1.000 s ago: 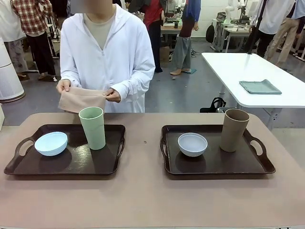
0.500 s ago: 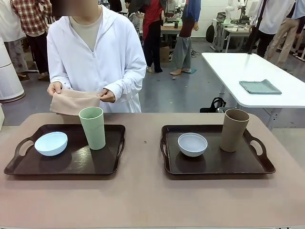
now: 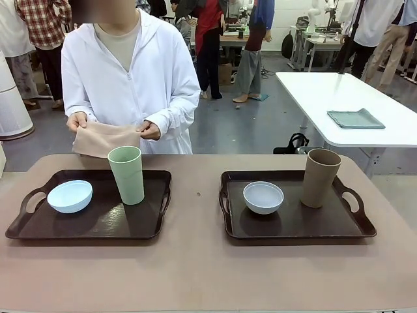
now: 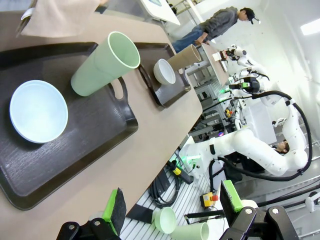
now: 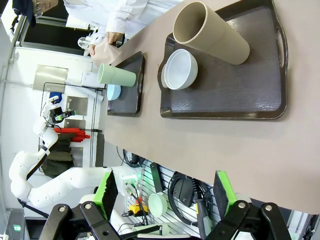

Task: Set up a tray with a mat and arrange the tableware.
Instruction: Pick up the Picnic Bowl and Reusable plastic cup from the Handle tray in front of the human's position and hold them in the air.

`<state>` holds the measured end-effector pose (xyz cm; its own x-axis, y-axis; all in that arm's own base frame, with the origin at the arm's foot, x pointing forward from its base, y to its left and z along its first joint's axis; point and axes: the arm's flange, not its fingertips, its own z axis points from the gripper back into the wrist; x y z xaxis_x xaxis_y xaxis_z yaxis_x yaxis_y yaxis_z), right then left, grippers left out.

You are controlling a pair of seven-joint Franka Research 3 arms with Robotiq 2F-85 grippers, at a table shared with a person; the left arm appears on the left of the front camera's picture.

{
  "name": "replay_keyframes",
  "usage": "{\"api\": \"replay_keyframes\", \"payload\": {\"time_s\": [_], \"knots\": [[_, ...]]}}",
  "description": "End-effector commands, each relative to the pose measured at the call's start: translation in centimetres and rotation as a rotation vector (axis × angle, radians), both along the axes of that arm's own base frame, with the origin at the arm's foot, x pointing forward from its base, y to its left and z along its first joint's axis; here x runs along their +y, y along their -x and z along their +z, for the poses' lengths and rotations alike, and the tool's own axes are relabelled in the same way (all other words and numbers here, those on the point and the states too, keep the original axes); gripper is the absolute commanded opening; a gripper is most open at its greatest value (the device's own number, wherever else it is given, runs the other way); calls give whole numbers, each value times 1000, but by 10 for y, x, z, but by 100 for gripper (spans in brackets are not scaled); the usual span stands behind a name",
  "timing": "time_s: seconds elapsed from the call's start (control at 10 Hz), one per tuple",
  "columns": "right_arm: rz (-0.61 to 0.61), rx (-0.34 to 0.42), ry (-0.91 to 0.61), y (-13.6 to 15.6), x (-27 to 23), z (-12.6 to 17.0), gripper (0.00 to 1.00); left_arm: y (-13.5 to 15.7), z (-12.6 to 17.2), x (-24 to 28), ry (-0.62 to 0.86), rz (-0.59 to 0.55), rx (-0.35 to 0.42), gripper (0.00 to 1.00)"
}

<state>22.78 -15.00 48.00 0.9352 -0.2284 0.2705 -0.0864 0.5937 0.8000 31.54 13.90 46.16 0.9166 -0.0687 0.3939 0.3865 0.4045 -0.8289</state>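
Note:
Two dark brown trays sit on the tan table. The left tray holds a light blue bowl and a pale green tumbler. On the right tray are a whitish-grey bowl and a tan-brown tumbler. Across the table a person holds a folded beige mat in both hands, above the far edge. My left gripper hangs open off the near edge, facing the blue bowl. My right gripper is open too, back from the right tray.
A strip of tan tabletop separates the trays. Behind on the right stands a white table with a folded grey-green cloth. Other people stand farther back.
The person has shifted a little to the left. The trays, bowls and tumblers have not moved.

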Motion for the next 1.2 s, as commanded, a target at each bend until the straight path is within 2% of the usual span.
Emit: {"api": "replay_keyframes", "payload": {"time_s": [0.0, 0.6, 0.7, 0.9, 1.1], "knots": [[8, -21, -23, -2, 0, 2, 100, 1, 0, 1, 12, -2, -7, 100], [8, -21, -23, -2, 0, 2, 100, 1, 0, 1, 12, -2, -7, 100], [0, 0, 0, 0, 0, 0, 100, 0, 0, 0, 0, 0, 0, 100], [68, -126, 183, -24, 44, 34, 100, -7, 23, -17, -171, 8, 13, 100], [166, -245, 297, -53, 95, 59, 100, -9, 44, -35, -353, 19, 70, 100]]}}
